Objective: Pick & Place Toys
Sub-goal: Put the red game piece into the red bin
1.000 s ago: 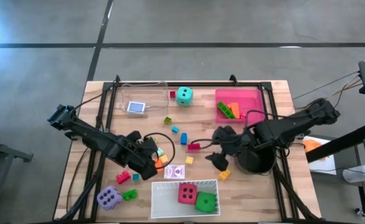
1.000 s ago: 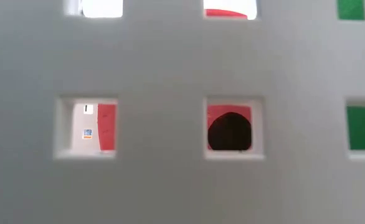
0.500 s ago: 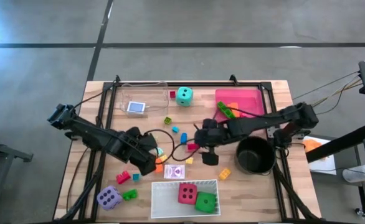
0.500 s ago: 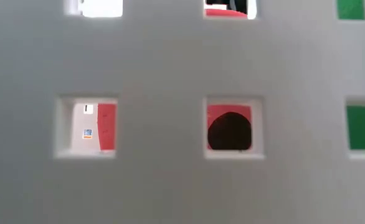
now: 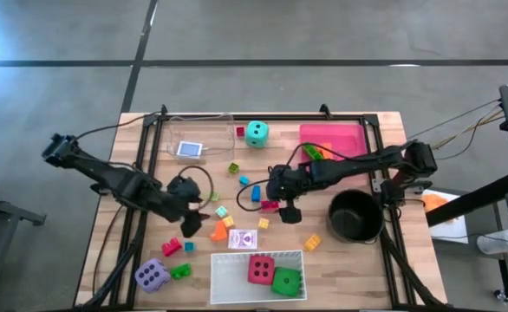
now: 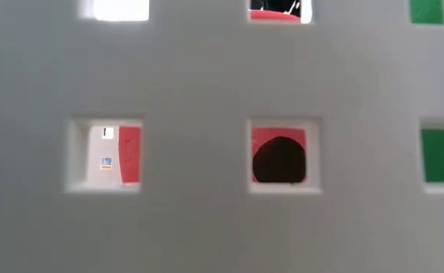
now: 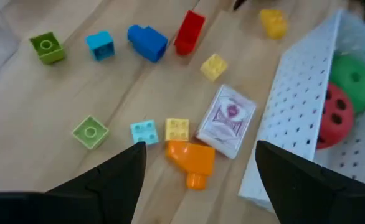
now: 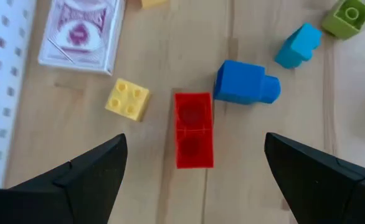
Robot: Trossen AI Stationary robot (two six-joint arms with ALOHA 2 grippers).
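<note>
Wooden tabletop, toys scattered across its middle; your right gripper (image 8: 192, 180) hovers spread wide over the red block (image 8: 193, 130), beside the blue block (image 8: 245, 83); you're at the approach, so lower and close next; your left gripper (image 7: 198, 180) hangs open and empty above the orange block (image 7: 191, 158) and card (image 7: 227, 121).

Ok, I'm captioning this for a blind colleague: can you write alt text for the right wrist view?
The right gripper hangs open over a long red block lying on the wooden table. Beside the block are a yellow block and a blue block; farther off, a purple-backed card, next to a white perforated tray.
</note>
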